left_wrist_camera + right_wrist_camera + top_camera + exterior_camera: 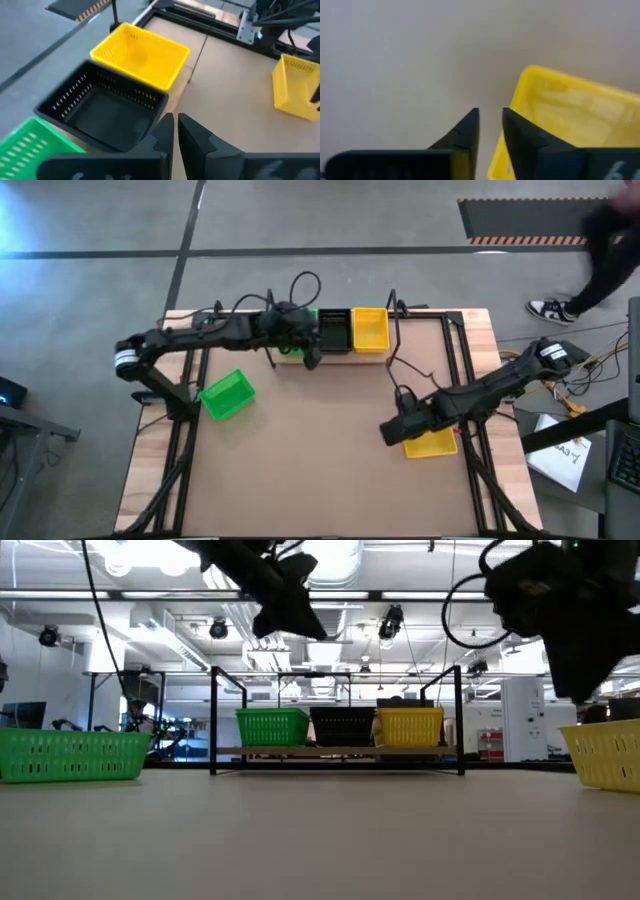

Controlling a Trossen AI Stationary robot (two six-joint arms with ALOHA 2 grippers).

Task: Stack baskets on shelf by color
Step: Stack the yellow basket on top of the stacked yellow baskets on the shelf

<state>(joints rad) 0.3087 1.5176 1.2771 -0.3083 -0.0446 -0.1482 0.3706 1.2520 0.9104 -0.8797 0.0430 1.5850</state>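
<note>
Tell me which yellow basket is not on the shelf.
The yellow basket on the table beside the right gripper. The other yellow basket sits on the shelf, next to the black one.

Three baskets (341,727) sit side by side on the shelf (336,751) (far edge); two lie apart in front.

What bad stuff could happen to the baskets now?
The right pincer sits nearly shut at the rim of the loose yellow plastic mesh basket, so it might nudge it instead of gripping. That basket lies near the table's right edge. The left pincer, close over the black mesh basket, could bump it.
</note>
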